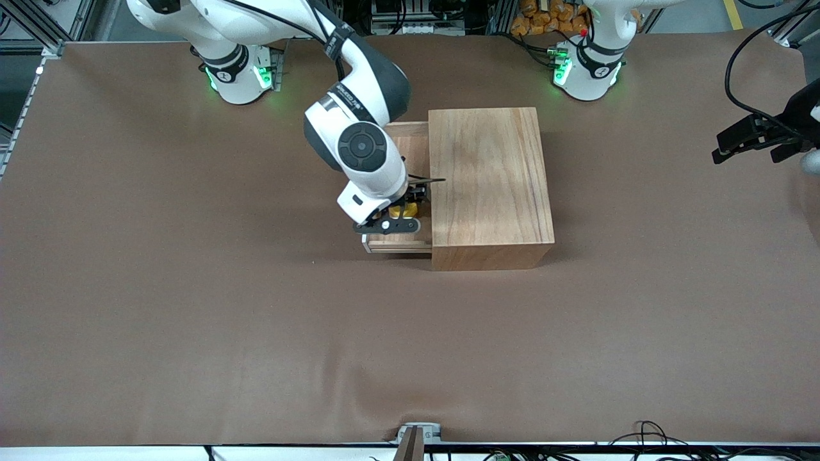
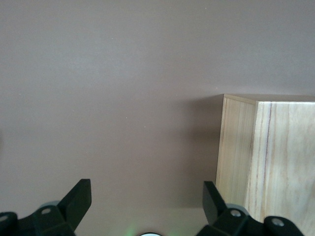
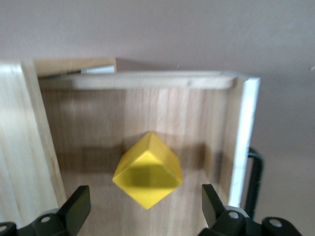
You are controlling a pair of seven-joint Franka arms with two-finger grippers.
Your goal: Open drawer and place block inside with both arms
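Note:
The drawer [image 1: 410, 146] stands pulled out of the wooden box [image 1: 490, 179] toward the right arm's end of the table. The yellow block [image 1: 403, 210] lies inside the drawer. My right gripper [image 1: 394, 222] hangs over the drawer, open, right above the block. In the right wrist view the block [image 3: 147, 169] sits on the drawer floor [image 3: 98, 132] between the open fingers of my right gripper [image 3: 146, 202], touching neither. The white-edged front panel [image 3: 244, 142] and black handle [image 3: 256, 177] show beside it. My left gripper [image 1: 737, 141] waits open and empty over the table.
The left wrist view shows my left gripper [image 2: 146, 197] over bare brown table [image 2: 123, 98] with a corner of the wooden box [image 2: 266, 162] to one side. A cable [image 1: 737, 77] loops near the left arm's end.

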